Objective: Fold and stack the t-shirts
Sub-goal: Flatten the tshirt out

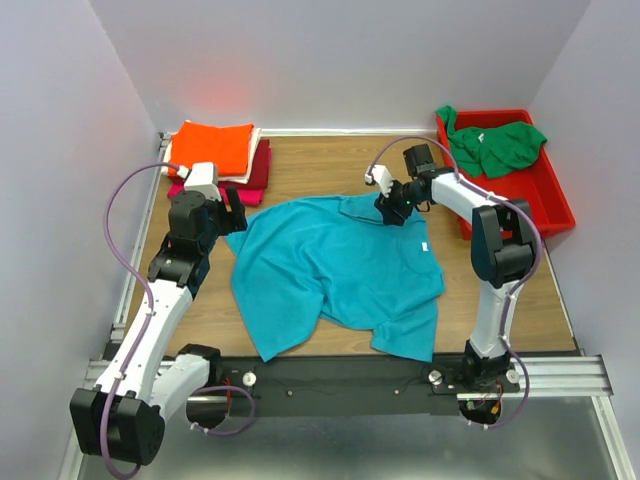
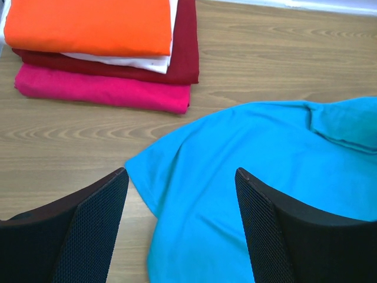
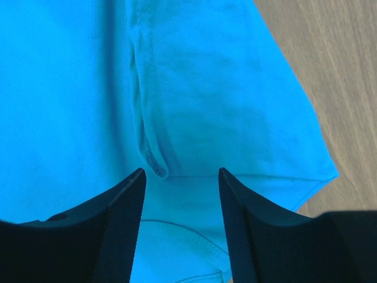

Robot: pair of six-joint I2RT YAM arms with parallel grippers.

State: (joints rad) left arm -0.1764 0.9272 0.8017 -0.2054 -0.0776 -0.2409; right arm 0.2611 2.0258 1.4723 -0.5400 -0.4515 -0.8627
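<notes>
Table (image 1: 320,160): teal tee (image 1: 330,275) lies crumpled at centre. Bin (image 1: 548,200) far right, green tee (image 1: 495,145) bunched inside. Folded stack (image 1: 215,150) far left, orange on top. Left gripper (image 2: 179,183) jaws apart over teal tee's left edge. Right gripper (image 3: 181,177) jaws apart over its far edge.

We see the left arm (image 1: 150,320) and the right arm (image 1: 487,305) — white shells with black joints — each trailing a looped purple cable (image 1: 107,222). On the left gripper (image 2: 180,174) the fingers (image 2: 94,230) are black, finely mesh-textured.
</notes>
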